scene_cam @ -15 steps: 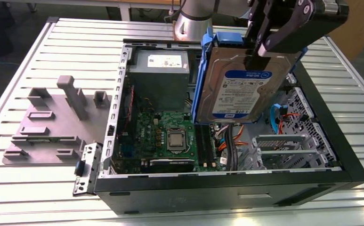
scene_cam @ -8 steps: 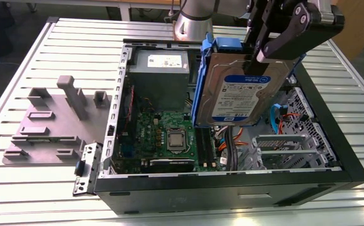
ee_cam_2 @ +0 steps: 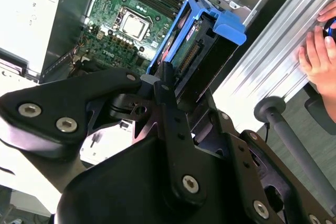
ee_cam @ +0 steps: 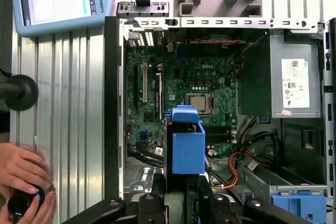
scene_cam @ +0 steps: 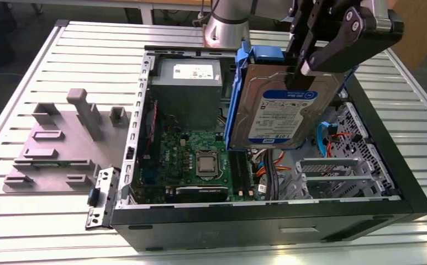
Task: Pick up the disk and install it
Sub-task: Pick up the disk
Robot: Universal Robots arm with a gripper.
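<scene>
I see the disk (scene_cam: 281,116) as silver-grey, its label white with a blue band, and its side rails (scene_cam: 235,102) bright blue. The hand (scene_cam: 305,69) is black with silver screw heads. The desk (scene_cam: 43,221) is pale silver, striped by long ribs. The computer case (scene_cam: 272,226) is black, its motherboard (scene_cam: 191,149) green, and the power supply box (scene_cam: 186,91) grey with a white sticker. The fixture block (scene_cam: 58,146) is matte grey. The cable bundle (ee_cam: 233,163) is orange.
</scene>
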